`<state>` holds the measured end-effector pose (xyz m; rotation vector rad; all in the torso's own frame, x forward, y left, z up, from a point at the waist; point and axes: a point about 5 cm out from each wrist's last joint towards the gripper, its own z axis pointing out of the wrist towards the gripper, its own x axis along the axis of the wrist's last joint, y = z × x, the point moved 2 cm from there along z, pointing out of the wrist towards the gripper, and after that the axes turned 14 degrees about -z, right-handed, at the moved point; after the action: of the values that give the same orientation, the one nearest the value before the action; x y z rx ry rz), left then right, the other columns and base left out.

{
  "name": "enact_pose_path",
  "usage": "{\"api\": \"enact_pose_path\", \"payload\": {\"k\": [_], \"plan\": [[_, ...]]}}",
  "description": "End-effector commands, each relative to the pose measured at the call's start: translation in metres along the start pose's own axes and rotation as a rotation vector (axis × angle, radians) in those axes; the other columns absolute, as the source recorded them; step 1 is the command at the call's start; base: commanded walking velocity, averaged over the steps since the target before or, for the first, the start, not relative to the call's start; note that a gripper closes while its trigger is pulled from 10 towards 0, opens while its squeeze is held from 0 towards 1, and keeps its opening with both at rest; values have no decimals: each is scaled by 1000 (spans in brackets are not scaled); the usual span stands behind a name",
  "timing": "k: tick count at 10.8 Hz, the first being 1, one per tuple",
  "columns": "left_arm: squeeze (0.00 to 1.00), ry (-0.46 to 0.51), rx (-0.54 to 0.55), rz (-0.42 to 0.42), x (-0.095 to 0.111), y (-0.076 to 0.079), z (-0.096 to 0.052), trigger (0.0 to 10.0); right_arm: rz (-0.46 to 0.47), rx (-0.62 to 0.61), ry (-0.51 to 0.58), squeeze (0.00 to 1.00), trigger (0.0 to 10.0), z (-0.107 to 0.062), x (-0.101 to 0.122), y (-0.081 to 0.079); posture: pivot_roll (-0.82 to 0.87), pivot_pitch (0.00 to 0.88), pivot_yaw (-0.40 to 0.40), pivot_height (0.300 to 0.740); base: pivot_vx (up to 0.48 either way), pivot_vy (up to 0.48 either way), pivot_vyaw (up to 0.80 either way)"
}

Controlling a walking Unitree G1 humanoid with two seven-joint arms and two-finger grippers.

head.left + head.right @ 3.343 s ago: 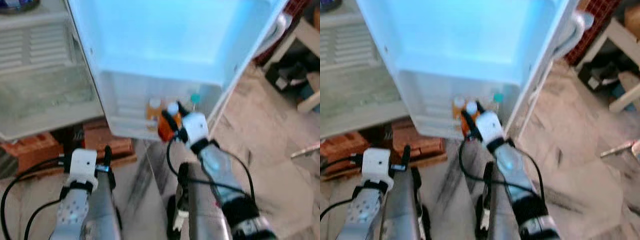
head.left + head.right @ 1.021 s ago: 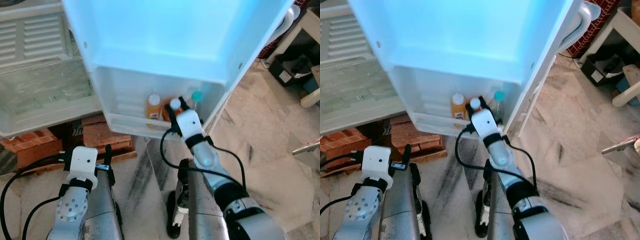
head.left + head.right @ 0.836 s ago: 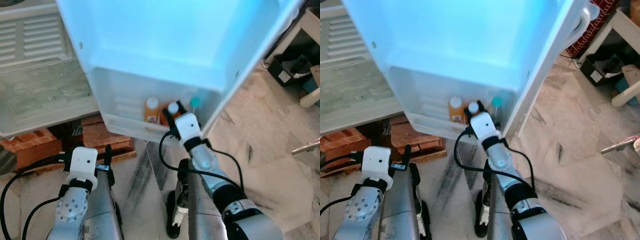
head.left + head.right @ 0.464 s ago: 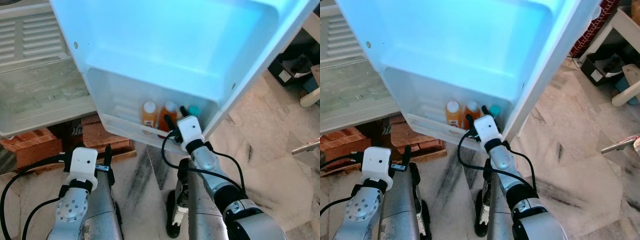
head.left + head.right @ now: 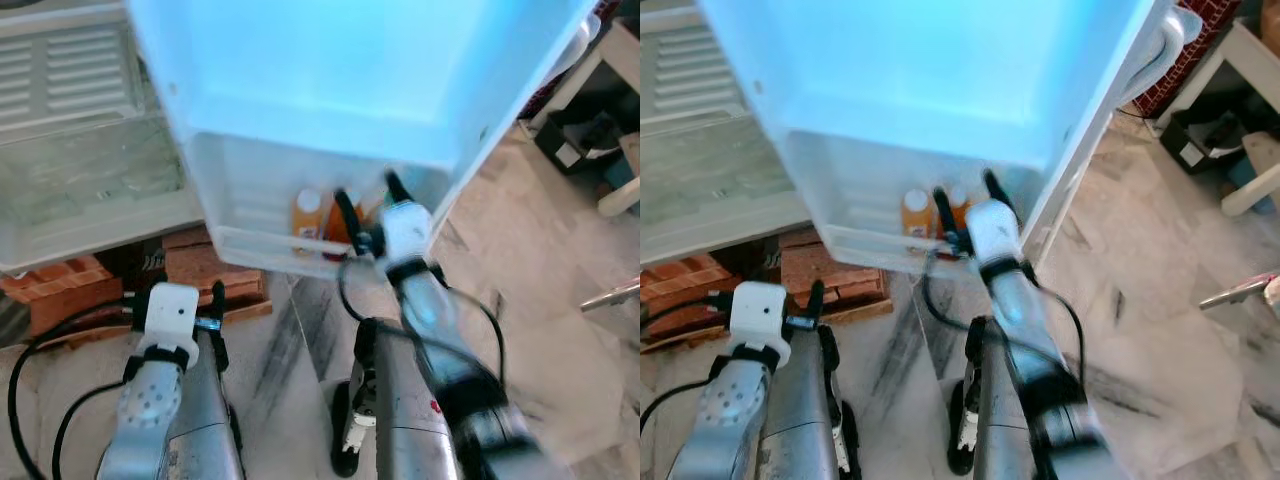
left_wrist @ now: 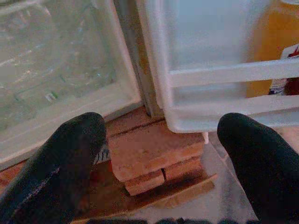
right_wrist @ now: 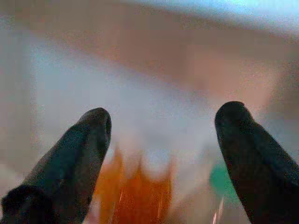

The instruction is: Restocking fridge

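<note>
Door shelf (image 5: 262,245): holds the orange bottles (image 5: 308,218), behind its rail.
Right gripper (image 5: 367,205): fingers spread, over the shelf's front rail.
Left gripper (image 6: 161,154): spread, low before bricks (image 6: 149,156).

The open fridge door (image 5: 340,70) presented its pale blue-white inner face, with a white translucent door shelf (image 5: 262,248) along its bottom. Two orange juice bottles stood upright in that shelf. The left orange bottle (image 5: 306,217) carried a white cap and a label with red at its lower edge; it stood near the shelf's middle. The second orange bottle (image 5: 958,222) stood just beside it on the right, partly hidden. In the right wrist view, orange shapes and a teal patch (image 7: 219,181) appeared blurred.
</note>
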<state>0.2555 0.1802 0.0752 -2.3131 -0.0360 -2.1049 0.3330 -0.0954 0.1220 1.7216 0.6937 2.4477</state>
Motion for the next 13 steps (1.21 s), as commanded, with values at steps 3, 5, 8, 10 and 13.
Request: {"api": "enact_pose_path", "payload": {"k": [3,5,8,10,13], "plan": [[0,-8,34,12,-3,-7,0,10000,162,-81,-161,1000,10000,-44,-23,14,210,147,-85,505,0,0,0],[0,18,26,-3,-1,-5,-2,10000,159,-108,-271,0,10000,-74,-33,25,172,121,-91,505,0,0,0],[0,78,25,-28,17,-8,1,10000,188,-162,-261,0,10000,-69,-23,39,171,77,-82,539,0,0,0],[0,112,37,-36,25,-10,11,10000,195,-162,-228,0,10000,-57,-14,35,168,58,-79,577,0,0,0],[0,123,-14,-18,31,-5,13,10000,211,-161,-230,0,10000,-51,-12,29,160,77,-63,635,0,0,0]]}}
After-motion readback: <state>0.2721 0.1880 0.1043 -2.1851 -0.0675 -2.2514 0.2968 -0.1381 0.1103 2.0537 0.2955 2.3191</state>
